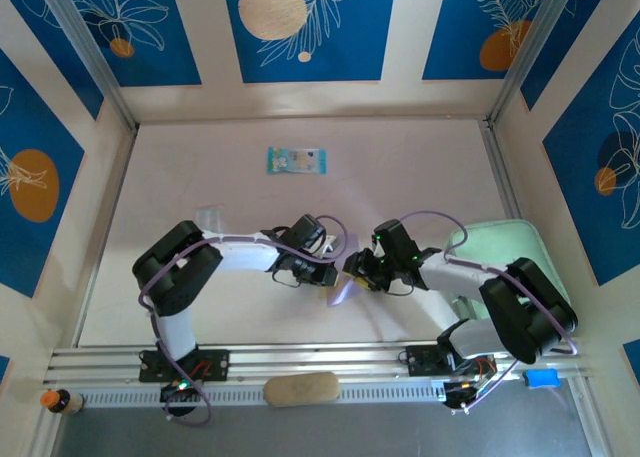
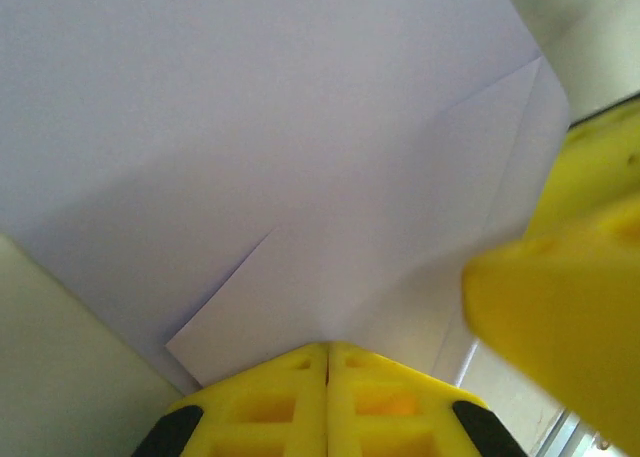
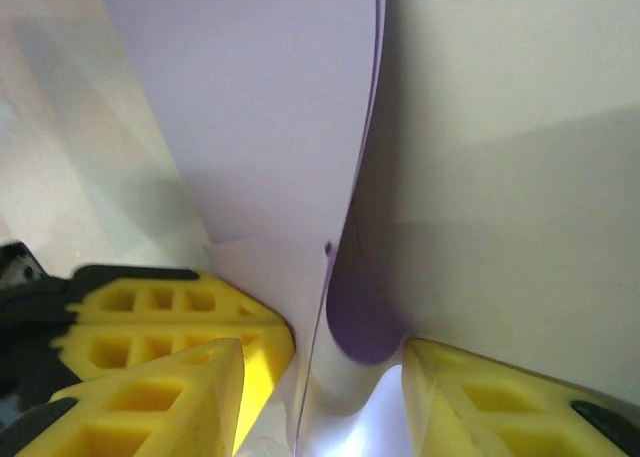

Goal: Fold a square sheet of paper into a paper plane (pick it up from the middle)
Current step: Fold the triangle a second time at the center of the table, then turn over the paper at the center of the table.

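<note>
Now, your left jaws are pinched shut on the folded sheet [image 1: 340,293] [image 2: 300,127], which sits between the two arms at the near middle of the table [image 1: 400,177]. Your right jaws stand partly apart, a curled edge of the sheet [image 3: 270,107] in the gap, unclamped.

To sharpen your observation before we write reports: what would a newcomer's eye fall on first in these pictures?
A creased lilac paper sheet held near the middle of the table draws the eye first. The left pincer is shut on its edge, while the right pincer stands open with the paper between its fingers. Farther back lies a small blue-green packet, and a mint-green tray sits at the right.
</note>
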Controlling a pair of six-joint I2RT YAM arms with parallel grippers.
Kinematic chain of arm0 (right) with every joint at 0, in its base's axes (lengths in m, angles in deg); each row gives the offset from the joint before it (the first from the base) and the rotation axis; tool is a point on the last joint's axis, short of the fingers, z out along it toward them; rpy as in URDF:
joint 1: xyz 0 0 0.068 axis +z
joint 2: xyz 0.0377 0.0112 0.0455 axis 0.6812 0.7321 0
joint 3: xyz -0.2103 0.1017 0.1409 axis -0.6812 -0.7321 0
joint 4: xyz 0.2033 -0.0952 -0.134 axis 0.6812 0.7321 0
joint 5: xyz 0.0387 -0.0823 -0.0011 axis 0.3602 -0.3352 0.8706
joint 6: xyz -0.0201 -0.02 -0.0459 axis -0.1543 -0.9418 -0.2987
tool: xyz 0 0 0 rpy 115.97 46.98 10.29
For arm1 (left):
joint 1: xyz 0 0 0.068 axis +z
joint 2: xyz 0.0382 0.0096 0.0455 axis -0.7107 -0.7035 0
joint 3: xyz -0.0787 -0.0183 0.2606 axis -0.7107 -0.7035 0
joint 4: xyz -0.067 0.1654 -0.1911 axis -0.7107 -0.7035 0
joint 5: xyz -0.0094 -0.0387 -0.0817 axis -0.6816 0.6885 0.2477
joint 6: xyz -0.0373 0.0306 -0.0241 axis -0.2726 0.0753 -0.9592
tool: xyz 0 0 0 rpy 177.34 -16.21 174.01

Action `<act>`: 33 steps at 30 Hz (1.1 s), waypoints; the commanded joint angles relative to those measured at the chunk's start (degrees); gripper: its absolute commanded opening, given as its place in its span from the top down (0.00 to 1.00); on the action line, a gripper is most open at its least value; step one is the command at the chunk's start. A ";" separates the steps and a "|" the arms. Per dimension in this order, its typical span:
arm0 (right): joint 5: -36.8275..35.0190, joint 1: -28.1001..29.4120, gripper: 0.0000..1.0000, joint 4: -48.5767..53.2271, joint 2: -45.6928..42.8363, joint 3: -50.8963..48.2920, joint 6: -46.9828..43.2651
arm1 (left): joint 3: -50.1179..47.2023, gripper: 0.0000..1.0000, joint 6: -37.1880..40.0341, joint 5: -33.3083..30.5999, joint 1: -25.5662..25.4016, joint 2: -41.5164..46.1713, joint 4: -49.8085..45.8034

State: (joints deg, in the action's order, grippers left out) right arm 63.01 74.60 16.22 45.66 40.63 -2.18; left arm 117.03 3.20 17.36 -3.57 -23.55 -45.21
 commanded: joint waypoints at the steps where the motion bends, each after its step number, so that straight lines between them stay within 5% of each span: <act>1: 3.50 -2.45 0.55 -2.15 0.52 1.84 -3.62 | -1.71 0.94 -0.71 -0.56 0.08 -0.27 -3.84; 17: 7.23 -6.43 0.65 -6.26 4.63 0.96 -5.57 | -2.12 0.94 -1.08 -0.93 -0.01 1.16 -3.17; 33: 5.46 -6.09 0.93 -4.41 -0.30 -0.85 -6.22 | -2.89 0.83 -1.17 -4.06 -0.01 10.58 -2.82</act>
State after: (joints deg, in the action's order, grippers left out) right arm 68.61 68.33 10.04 48.32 40.11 -7.27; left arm 115.21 1.78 15.55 -3.57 -16.03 -45.89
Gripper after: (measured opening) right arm 0.070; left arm 0.166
